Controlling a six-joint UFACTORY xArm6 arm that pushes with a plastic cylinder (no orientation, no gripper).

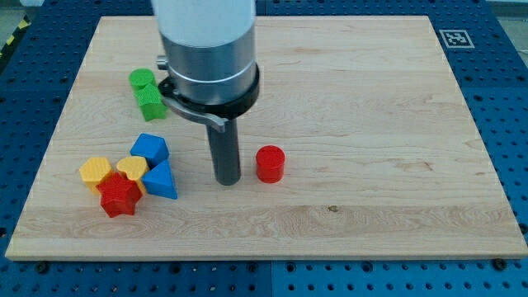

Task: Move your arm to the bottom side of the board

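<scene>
My tip (228,181) rests on the wooden board (371,107), a little left of centre in the lower half. A red cylinder (270,163) stands just to the tip's right, a small gap apart. To the tip's left lies a cluster: a blue block (150,149), a blue triangular block (162,180), a yellow heart-shaped block (132,169), a yellow hexagonal block (96,172) and a red star-shaped block (120,196). Two green blocks (147,89) sit at the upper left, next to the arm's grey body.
A black-and-white marker tag (454,37) sits at the board's upper right corner. A blue perforated table (507,124) surrounds the board.
</scene>
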